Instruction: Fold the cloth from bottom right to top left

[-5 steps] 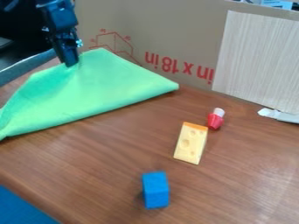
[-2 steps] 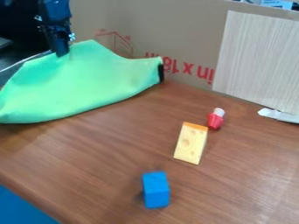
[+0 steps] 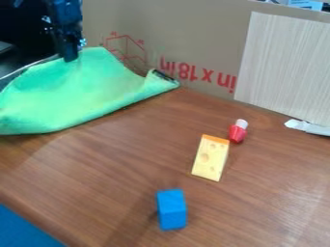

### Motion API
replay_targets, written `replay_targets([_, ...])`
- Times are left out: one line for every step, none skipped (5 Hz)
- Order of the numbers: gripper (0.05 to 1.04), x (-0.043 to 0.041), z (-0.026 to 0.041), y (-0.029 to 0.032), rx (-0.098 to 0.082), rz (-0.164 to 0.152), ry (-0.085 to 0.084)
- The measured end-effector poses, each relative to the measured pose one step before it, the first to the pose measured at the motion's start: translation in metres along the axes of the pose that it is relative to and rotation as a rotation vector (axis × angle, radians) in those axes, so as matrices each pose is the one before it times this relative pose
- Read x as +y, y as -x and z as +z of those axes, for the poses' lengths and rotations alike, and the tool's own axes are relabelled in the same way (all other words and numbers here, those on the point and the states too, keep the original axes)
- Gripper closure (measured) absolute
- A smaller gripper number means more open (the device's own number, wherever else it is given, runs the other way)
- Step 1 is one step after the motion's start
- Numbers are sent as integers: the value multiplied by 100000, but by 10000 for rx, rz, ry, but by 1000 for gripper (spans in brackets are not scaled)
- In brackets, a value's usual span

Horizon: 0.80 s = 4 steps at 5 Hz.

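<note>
My black gripper (image 3: 69,59) hangs at the upper left of the camera view, shut on the green cloth (image 3: 77,94) near its top edge. The cloth is partly lifted and spreads down and left from there, running past the view's left edge. Its right corner curls up close to the cardboard wall, showing a dark underside patch. The lower edge bows in a curve above the table.
On the wooden table (image 3: 122,169) are a yellow cheese wedge (image 3: 210,158), a red and white toy piece (image 3: 238,131) and a blue block (image 3: 171,209). A cardboard wall (image 3: 193,29) closes off the back. A white object (image 3: 308,127) lies at the right edge.
The gripper has risen slightly with the cloth in it. The cloth's right corner has pulled left and curled up, and its lower left part has moved upward.
</note>
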<state>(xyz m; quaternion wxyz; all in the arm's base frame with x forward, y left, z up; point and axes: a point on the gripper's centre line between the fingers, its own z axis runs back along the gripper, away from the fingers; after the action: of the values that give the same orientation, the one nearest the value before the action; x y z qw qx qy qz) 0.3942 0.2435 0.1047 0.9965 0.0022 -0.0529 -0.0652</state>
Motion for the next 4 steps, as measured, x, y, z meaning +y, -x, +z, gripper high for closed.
replay_targets([1006,306,138,-490,-36,104,-26])
replay_targets([853,392,326,-241,37,95,-164])
replay_targets([600,182,-225,-53,-73,-59,-82])
replay_targets([289,-130,-1222,285,82,173,44])
